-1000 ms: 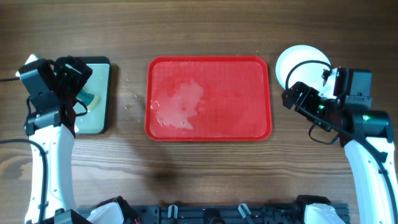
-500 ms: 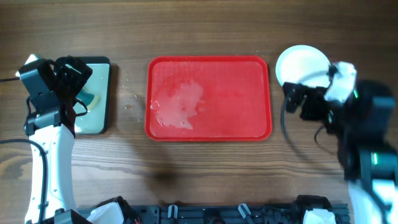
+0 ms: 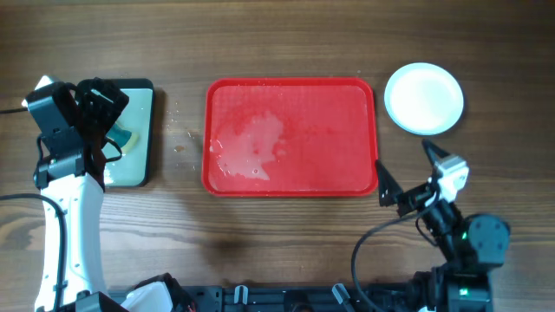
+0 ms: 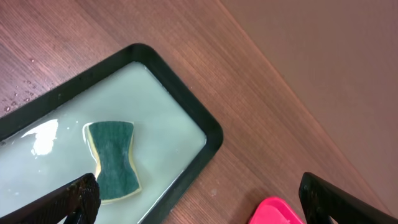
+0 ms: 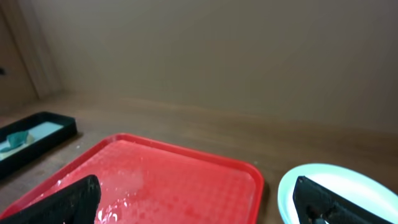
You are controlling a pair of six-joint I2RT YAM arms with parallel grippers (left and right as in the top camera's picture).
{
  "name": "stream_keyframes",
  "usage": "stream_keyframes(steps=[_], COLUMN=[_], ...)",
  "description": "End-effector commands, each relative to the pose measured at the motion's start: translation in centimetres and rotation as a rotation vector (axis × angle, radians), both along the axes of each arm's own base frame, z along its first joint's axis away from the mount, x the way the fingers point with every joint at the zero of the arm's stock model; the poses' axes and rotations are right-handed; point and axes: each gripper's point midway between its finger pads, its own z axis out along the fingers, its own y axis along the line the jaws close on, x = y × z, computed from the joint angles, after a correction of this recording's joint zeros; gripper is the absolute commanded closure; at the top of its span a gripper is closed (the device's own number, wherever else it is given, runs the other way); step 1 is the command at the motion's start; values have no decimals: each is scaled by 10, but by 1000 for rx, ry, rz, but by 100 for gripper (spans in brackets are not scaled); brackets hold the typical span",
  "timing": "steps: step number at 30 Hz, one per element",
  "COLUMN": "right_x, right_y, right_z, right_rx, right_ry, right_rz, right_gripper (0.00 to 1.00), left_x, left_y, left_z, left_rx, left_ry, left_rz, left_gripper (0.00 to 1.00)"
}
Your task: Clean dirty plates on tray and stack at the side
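Now, from overhead, the large red rectangular plastic tray lies mid-tabletop. It carries no plates, only a pale wet smear on its left half. The round shallow plates sit off it on the tabletop, just beside its far right corner. A white plate is on top, and how many lie beneath cannot be counted from here. At far left, the left hand hangs over a narrow black-rimmed tray with a pale green inside. The right hand is near the tray's near right corner, well apart from the plates, released and holding nothing.

In the left wrist view, the left hand's fingers stand wide apart with nothing between them. Below lies a green sponge in the narrow tray's cloudy water.

In the right wrist view, the right hand's fingers are likewise spread and empty. The red tray is ahead, and at near right a pale blue rim edges the white plate.

Judging by this, the stacking looks done or nearly so. If a plate needs moving, it should be stiff and fairly light. It is probably slick from washing, so it is best pinched across the raised rim, lifted level and set down gently.
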Motion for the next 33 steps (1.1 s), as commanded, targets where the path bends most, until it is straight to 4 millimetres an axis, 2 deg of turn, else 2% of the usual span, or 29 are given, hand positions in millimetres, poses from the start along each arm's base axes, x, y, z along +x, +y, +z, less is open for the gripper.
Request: stream_keyframes(steps=[1, 4, 8, 10, 14, 17, 33], right_x=[-7, -8, -4, 0, 2, 2, 6], right_y=[-4, -15, -25, -39, -72, -72, -72], right_z=[-9, -21, -30, -39, -44, -44, -57], right_rx=[107, 178, 183, 189, 187, 104, 101], right_ry=[-46, -38, -7, 26, 26, 10, 71], right_rz=[-28, -93, -158, -247, -438, -442, -442], right_gripper=[0, 0, 0, 0, 0, 0, 0], left_x=[0, 0, 0, 0, 0, 0, 0], left_y=[-1, -1, -1, -1, -1, -1, -1], left_z=[0, 0, 0, 0, 0, 0, 0], left_rx=[-2, -2, -2, -2, -2, -2, -2], left_ry=[0, 0, 0, 0, 0, 0, 0], left_rz=[-11, -11, -11, -11, -11, -11, -11], left_gripper=[0, 0, 0, 0, 0, 0, 0])
